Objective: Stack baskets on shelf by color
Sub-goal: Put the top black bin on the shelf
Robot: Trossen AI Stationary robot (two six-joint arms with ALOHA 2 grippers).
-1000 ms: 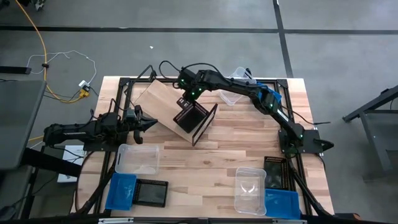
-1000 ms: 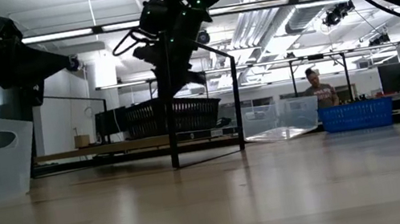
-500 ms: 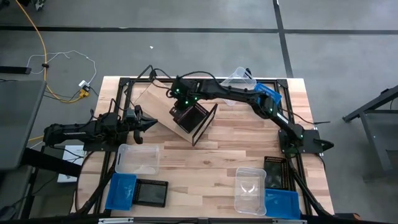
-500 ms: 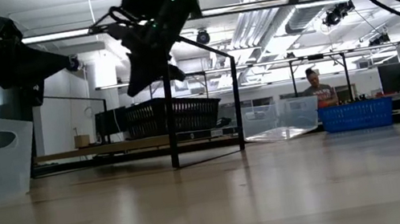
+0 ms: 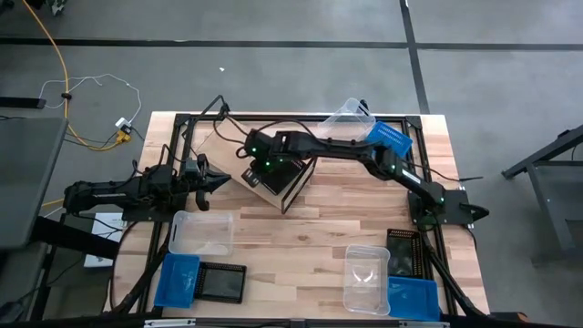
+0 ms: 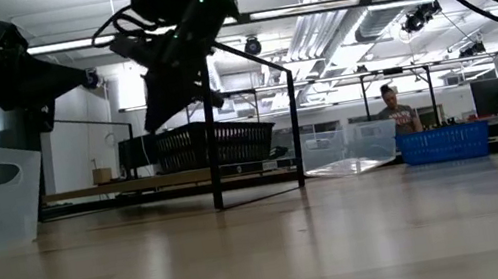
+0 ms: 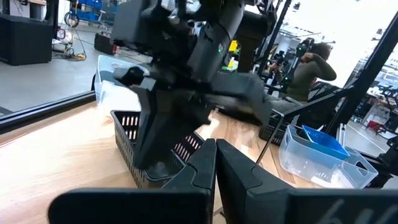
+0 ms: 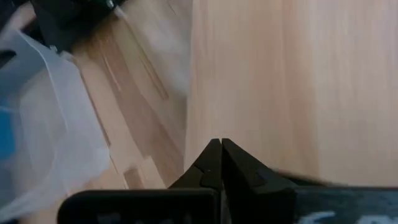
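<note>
Jaws pressed together and empty on both arms: from above, the right gripper (image 5: 257, 162) hangs over the shelf (image 5: 239, 146) beside the black basket (image 5: 278, 171) already on it, while the left gripper (image 5: 219, 179) waits at the table's left edge, near a clear basket (image 5: 200, 232). At table height, that black basket (image 6: 204, 145) sits inside the frame. Right wrist shows bare wood, probably the shelf panel; next calls for opening and fetching another black basket (image 5: 221, 281).

No text, label or brand can be read in any view. No numbers or signs show either.
</note>
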